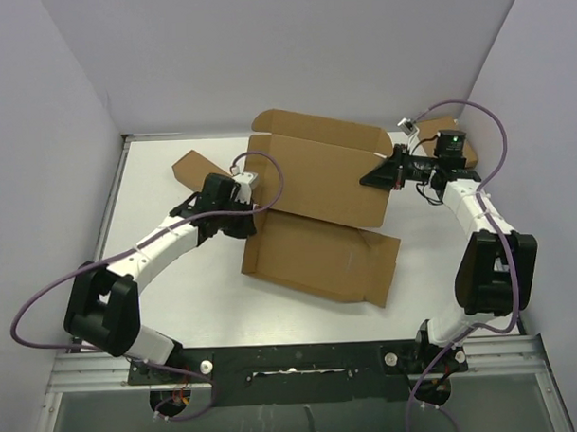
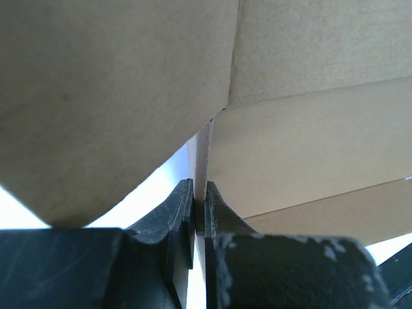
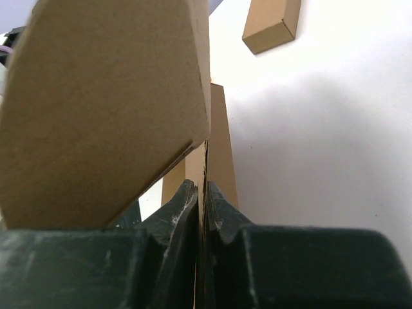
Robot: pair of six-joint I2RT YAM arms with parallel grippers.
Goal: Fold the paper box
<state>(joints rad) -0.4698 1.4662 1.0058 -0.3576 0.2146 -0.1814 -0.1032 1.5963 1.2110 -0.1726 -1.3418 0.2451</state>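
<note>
The paper box [image 1: 316,187] is a large brown cardboard sheet in the middle of the table. Its near panel [image 1: 320,258] lies flat, and a long panel is lifted upright between my two grippers. My left gripper [image 1: 252,187] is shut on the left side wall of the near panel. In the left wrist view the fingers [image 2: 199,193] pinch a thin cardboard edge [image 2: 309,154]. My right gripper [image 1: 380,172] is shut on the right end of the raised panel. The right wrist view shows its jaws [image 3: 201,190] closed on the edge below a flap [image 3: 103,116].
A small ready-made brown box [image 1: 194,170] lies behind my left wrist. Another small box [image 1: 459,144] sits at the back right by my right wrist, and one small box [image 3: 270,22] shows in the right wrist view. White walls enclose the white table [image 1: 177,286].
</note>
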